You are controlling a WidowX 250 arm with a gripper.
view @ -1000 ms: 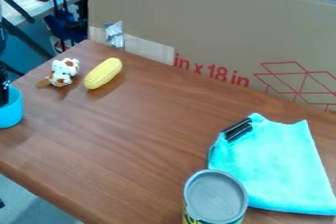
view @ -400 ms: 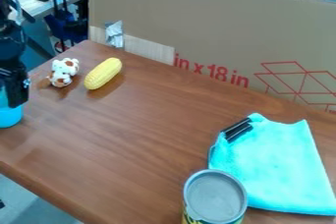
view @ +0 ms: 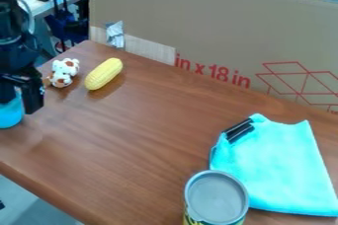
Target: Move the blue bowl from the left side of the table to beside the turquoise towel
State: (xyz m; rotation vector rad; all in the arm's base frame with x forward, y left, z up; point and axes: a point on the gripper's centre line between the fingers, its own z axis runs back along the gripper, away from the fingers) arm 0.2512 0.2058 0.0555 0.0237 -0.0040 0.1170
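Observation:
At the left edge, the black gripper (view: 19, 101) hangs low over the table, its fingers apart. It is in front of and over a blue cup-like container (view: 9, 116), hiding the upper part; whether they touch I cannot tell. A brown-and-white plush toy (view: 64, 72) sits just beyond the gripper, up and to the right. Beside the toy lies a yellow corn cob (view: 104, 74). A turquoise cloth (view: 277, 167) is spread at the right, with a black-handled object (view: 239, 130) on its upper left corner. A can with a grey lid (view: 216, 197) stands at the bottom edge.
The brown wooden table (view: 125, 145) has its front edge running diagonally at lower left. A large cardboard panel (view: 198, 21) stands along the far side. Blue clamps (view: 59, 14) and another bench are behind the upper left corner.
The arm has come into view from the left and moved rightward, its gripper now over the blue container's right side. The toy, corn, cloth and can have stayed put.

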